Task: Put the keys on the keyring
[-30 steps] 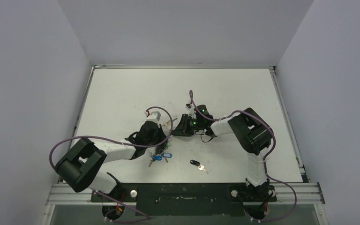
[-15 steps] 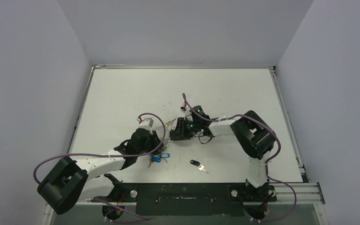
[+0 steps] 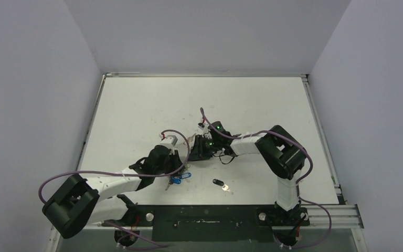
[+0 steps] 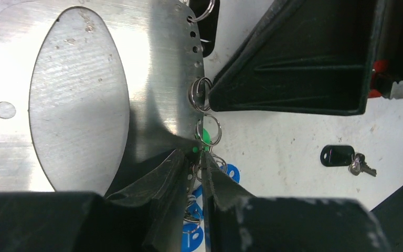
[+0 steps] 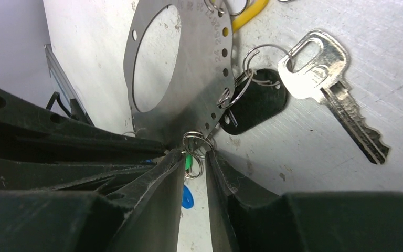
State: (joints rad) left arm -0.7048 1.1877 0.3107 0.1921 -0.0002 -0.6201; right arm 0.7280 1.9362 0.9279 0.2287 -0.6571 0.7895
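Fingers on both sides at the keyring's (image 4: pixel 157 79) holed edge.
My left fingers (image 4: pixel 178 163) and right fingers (image 5: pixel 176 168) stood narrow, grip unclear, astride split rings (image 4: pixel 202 94); the keyring lay flat ahead of my left tips, its edge running straight away, my right tips entering from the right.

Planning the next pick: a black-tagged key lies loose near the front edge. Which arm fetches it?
The right end effector, tentatively. The loose key lies right of centre, on its side; the left end effector would likely cross the blue-tagged keys.
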